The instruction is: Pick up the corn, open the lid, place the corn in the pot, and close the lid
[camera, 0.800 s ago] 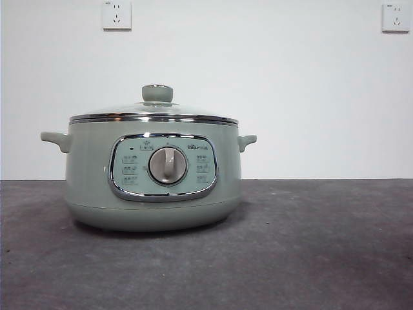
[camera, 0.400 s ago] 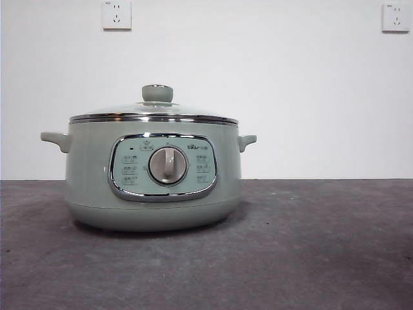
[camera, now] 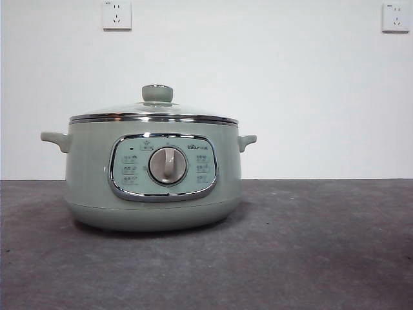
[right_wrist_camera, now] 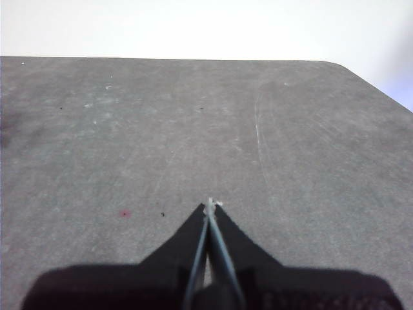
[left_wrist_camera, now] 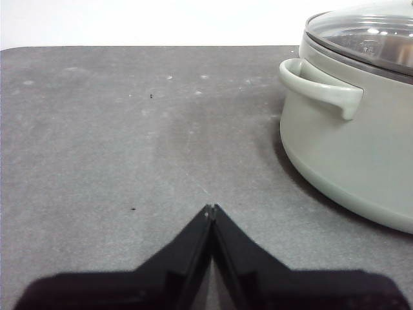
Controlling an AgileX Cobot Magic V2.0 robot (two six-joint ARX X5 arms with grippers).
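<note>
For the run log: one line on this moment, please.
pot: lid on | corn: unseen | left gripper: shut, empty | right gripper: shut, empty

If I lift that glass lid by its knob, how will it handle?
The lid is probably rigid and fairly heavy for its size, being domed glass with a steel rim. Its small rounded knob may slip between closed jaws, and the lid could swing from it. Glass suggests setting it down gently.

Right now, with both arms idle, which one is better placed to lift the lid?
Left, probably. Its gripper, fingers shut, sits just beside the pot, whose lid is on. The right gripper, also shut, sees only bare table. No corn is visible.
</note>
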